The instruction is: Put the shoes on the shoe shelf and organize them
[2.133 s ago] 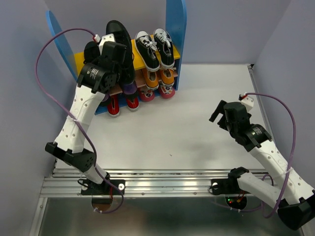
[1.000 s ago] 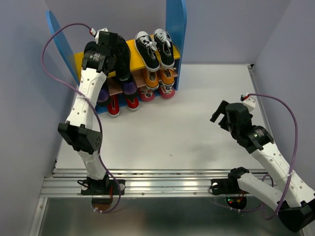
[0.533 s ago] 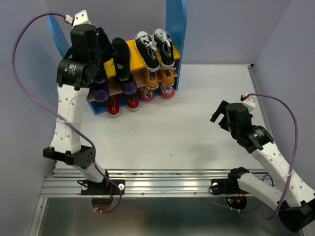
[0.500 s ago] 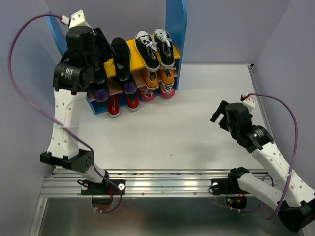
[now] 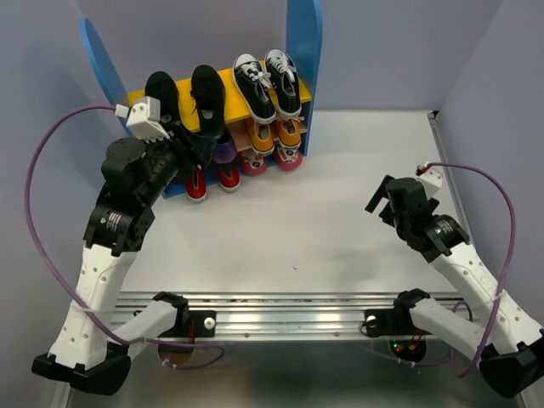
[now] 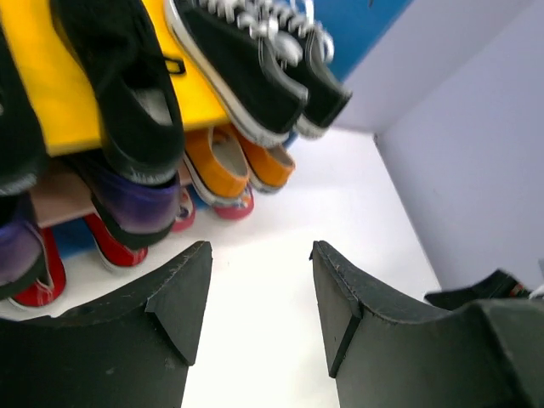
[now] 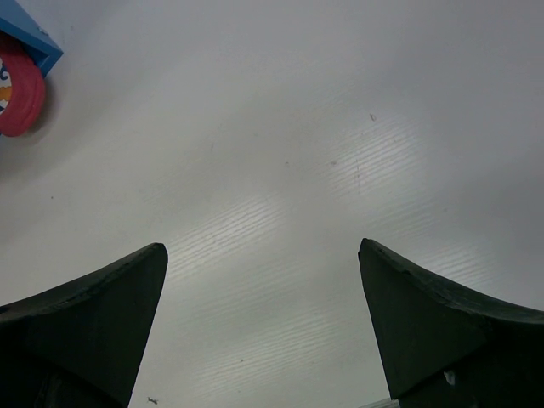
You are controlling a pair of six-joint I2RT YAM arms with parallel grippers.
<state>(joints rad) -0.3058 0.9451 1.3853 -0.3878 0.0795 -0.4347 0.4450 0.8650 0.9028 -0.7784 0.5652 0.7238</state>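
Observation:
The shoe shelf [image 5: 232, 90] stands at the back left, with blue side panels and a yellow top board [image 6: 194, 87]. Two plain black slip-ons [image 5: 161, 92] [image 6: 127, 85] lie on the left of the top board, the black canvas sneakers [image 5: 268, 83] [image 6: 246, 68] on its right. The orange sneakers [image 5: 276, 134] [image 6: 223, 161] sit on the lower board. My left gripper [image 5: 197, 149] [image 6: 259, 246] hangs open and empty just in front of the shelf. Over the right of the table my right gripper [image 5: 380, 197] [image 7: 262, 246] is wide open and empty.
Purple shoes [image 6: 127, 202] sit on the lower board beside the orange pair. Red shoes [image 5: 197, 183] [image 7: 17, 98] lie on the blue base of the shelf. Grey walls close in the left, back and right sides.
My left arm has drawn back from the shelf top, leaving the left black slip-on on the yellow board, and its jaws have widened. The right arm has hardly moved.

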